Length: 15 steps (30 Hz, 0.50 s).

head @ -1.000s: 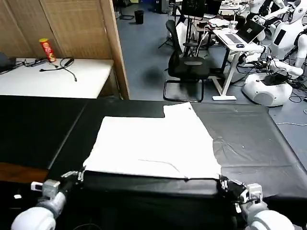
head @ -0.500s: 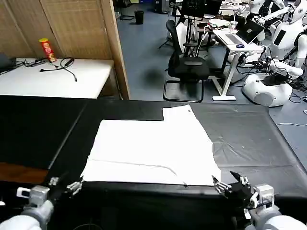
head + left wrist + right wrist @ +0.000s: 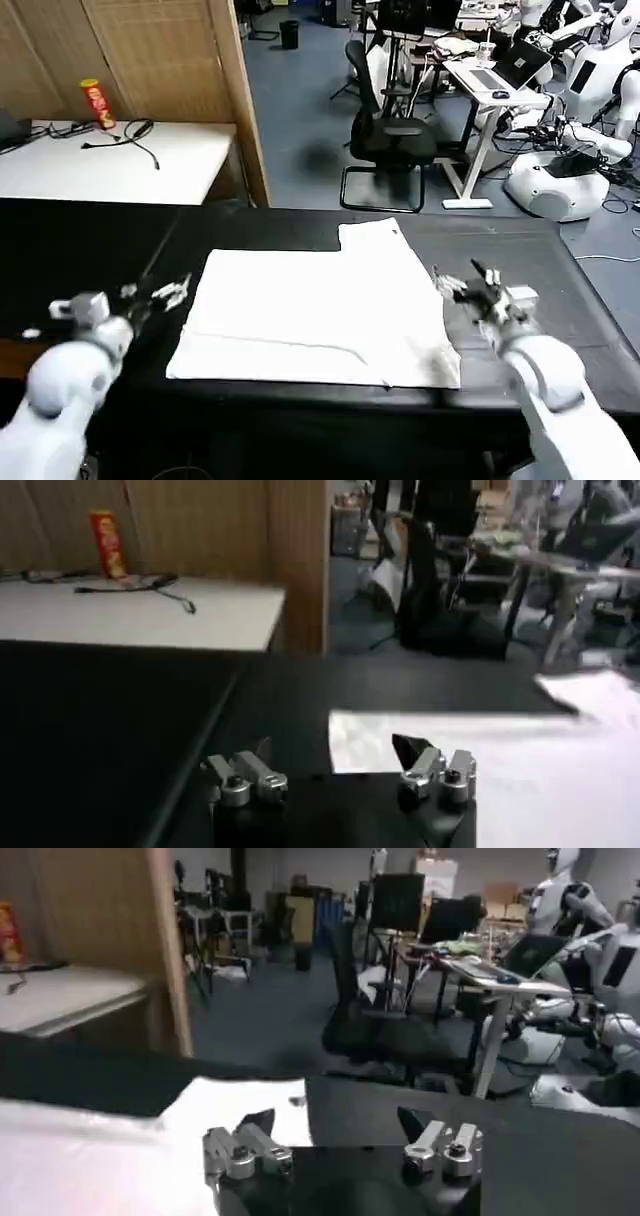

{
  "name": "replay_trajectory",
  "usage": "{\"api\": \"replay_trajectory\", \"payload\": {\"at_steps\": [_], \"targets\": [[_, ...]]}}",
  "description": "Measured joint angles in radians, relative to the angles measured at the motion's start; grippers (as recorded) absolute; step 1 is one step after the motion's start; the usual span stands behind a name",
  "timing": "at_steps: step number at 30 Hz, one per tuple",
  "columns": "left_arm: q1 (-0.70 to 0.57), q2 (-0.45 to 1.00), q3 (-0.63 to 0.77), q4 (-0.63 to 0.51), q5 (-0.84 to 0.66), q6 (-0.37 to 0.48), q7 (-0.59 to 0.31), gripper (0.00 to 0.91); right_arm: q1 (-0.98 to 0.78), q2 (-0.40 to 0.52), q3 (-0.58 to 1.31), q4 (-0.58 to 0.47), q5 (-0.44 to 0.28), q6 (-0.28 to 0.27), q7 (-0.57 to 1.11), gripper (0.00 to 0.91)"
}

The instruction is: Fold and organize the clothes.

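Head view: white T-shirt (image 3: 318, 315) lying flat on the black table (image 3: 520, 290), one fold apparently made, flanked by both grippers.
Left gripper (image 3: 150, 296) hovers just off its left edge, right gripper (image 3: 466, 281) off its right edge, both with jaws apart and empty; the next fold likely requires regrasping the side edges. No lettering is legible on the shirt.
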<state>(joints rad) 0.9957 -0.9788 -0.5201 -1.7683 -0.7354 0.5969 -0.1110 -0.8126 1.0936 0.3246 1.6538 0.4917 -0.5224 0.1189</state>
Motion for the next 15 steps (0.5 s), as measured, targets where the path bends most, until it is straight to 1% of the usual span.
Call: {"api": "replay_trajectory", "payload": {"at_steps": [4,7,10,15], "targets": [[-0.158,-0.027,0.106,0.155,0.014,-0.001,0.024,0.878,0.126,0.04,-0.061,-0.172,-0.005,0.002,-0.012,0.878],[-0.252,-0.047,0.165,0.267,0.028,-0.001,0.034,0.878,0.193,0.075,-0.09,-0.275,-0.004,-0.004,-0.03,0.878],[-0.318,-0.063,0.21,0.356,0.034,0.006,0.048,0.878,0.244,0.103,-0.118,-0.36,-0.003,-0.011,-0.037,0.878],[-0.383,-0.082,0.25,0.45,0.035,0.018,0.066,0.878,0.32,0.142,-0.155,-0.477,-0.005,-0.021,-0.038,0.878]]}}
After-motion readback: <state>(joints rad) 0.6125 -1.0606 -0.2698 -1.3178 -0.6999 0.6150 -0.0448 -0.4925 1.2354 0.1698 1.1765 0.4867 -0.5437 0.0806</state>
